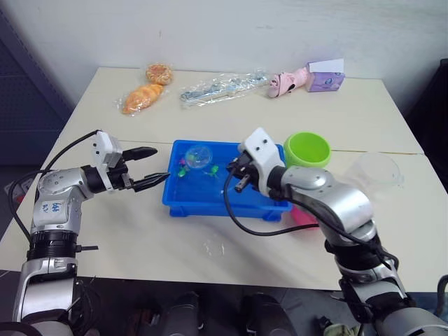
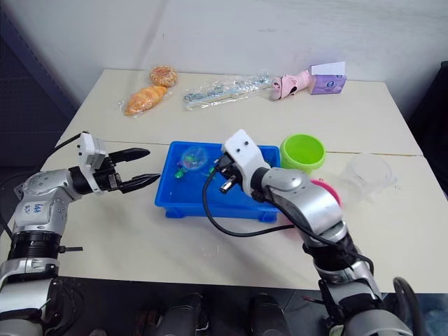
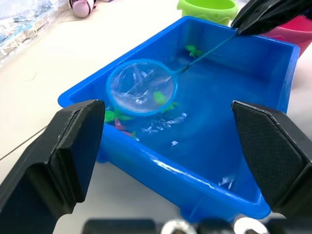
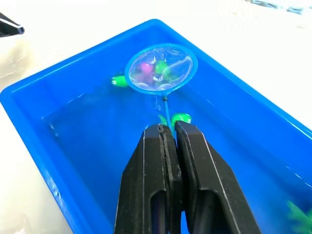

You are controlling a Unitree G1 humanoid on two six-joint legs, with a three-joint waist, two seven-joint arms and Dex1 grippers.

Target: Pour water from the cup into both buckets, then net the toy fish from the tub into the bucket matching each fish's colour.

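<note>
One blue tub sits near the middle of the table, with two buckets just off its right end: a green bucket at the far corner and a pink bucket nearer, mostly hidden by the right arm. One clear cup stands farther right, apart from both. The right gripper has its fingers pressed together on the thin handle of the single net; the handle runs from the tub's right side toward its far left corner, where the hoop lies about level over a cluster of fish. In the right wrist view, five small fish can be made out: three green ones outside the hoop, and one pink and one green inside its outline. The left gripper hovers just beside the tub's left end, fingers spread and pointing at it, holding nothing.
</note>
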